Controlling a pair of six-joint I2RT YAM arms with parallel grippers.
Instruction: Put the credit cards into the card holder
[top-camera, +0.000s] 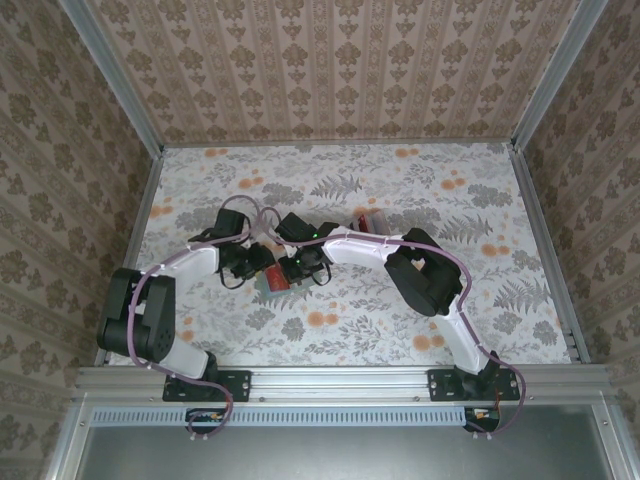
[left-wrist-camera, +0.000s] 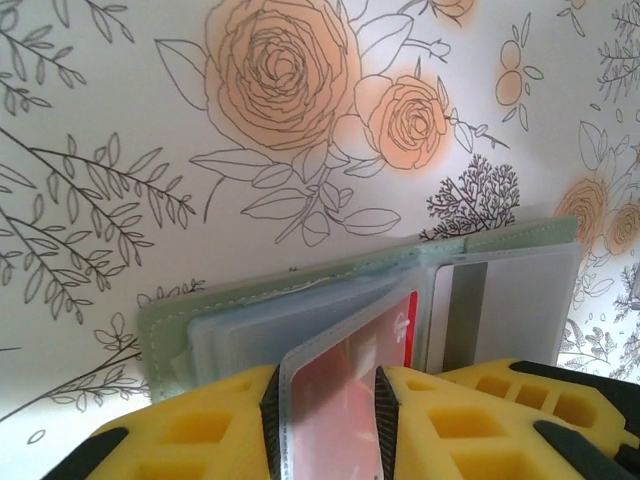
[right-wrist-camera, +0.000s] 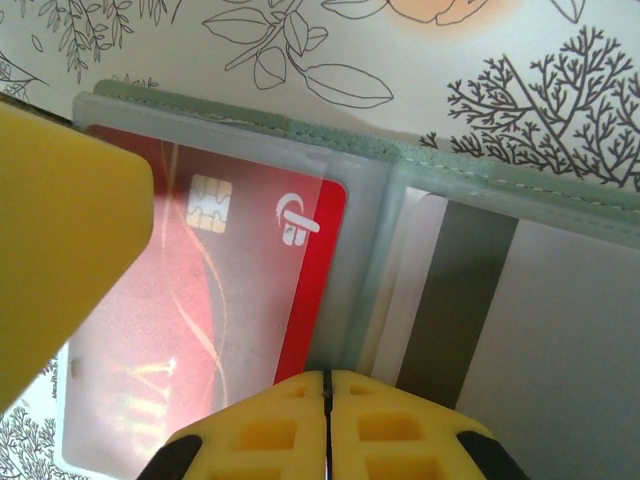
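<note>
The grey-green card holder (left-wrist-camera: 300, 287) lies open on the floral table, its clear sleeves fanned up. My left gripper (left-wrist-camera: 327, 405) is closing on one clear sleeve with a red credit card (left-wrist-camera: 345, 385) inside it. A white card with a dark grey stripe (left-wrist-camera: 500, 305) sits in the right-hand pocket. In the right wrist view the red card (right-wrist-camera: 240, 290) shows its chip and logo under the plastic, and the white striped card (right-wrist-camera: 560, 330) lies beside it. My right gripper (right-wrist-camera: 327, 395) is shut, empty, its tips over the holder's spine (right-wrist-camera: 370, 250). From above, both grippers (top-camera: 262, 268) (top-camera: 300, 270) meet at the holder (top-camera: 272, 285).
The yellow finger (right-wrist-camera: 60, 230) of the left gripper fills the left side of the right wrist view. A small red and white thing (top-camera: 368, 220) peeks out beyond the right forearm. Patterned walls (top-camera: 330, 60) and metal rails (top-camera: 340, 378) enclose the table.
</note>
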